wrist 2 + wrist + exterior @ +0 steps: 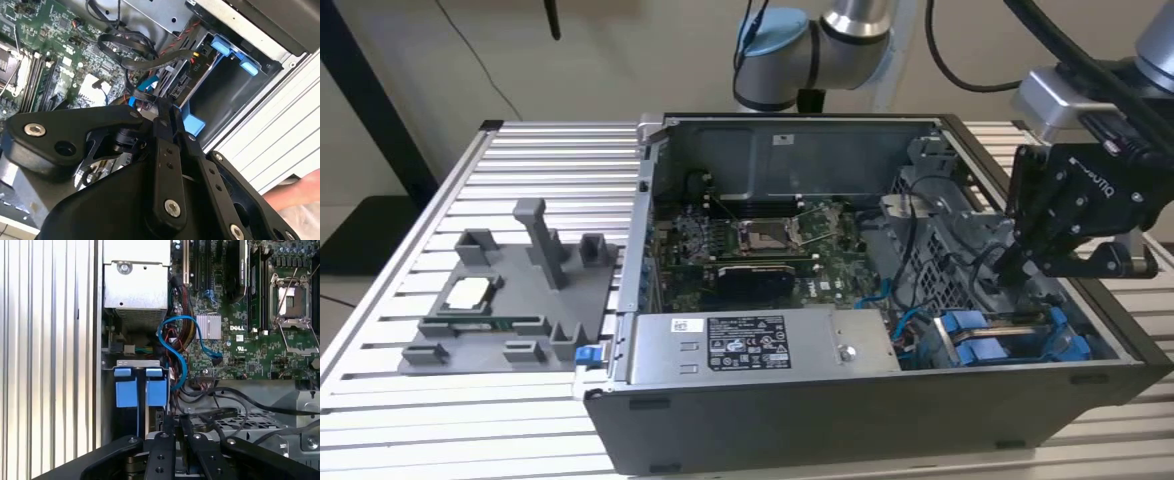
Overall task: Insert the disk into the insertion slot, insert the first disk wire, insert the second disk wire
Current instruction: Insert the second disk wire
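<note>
The arm reaches down from the far right of the exterior view, its black gripper [1023, 262] lowered into the right end of the open computer case [854, 400], fingers pointing down. In both wrist views the fingers [167, 130] are pressed together — closed, with something thin possibly pinched at the tips, though I cannot tell what. Just below the tips sits the disk [192, 82] in its blue carrier, already lodged in the insertion slot [1014, 340] at the case's near right corner. Black cables [135, 55] loop beside it — a blue cable [172, 347] curls nearby.
</note>
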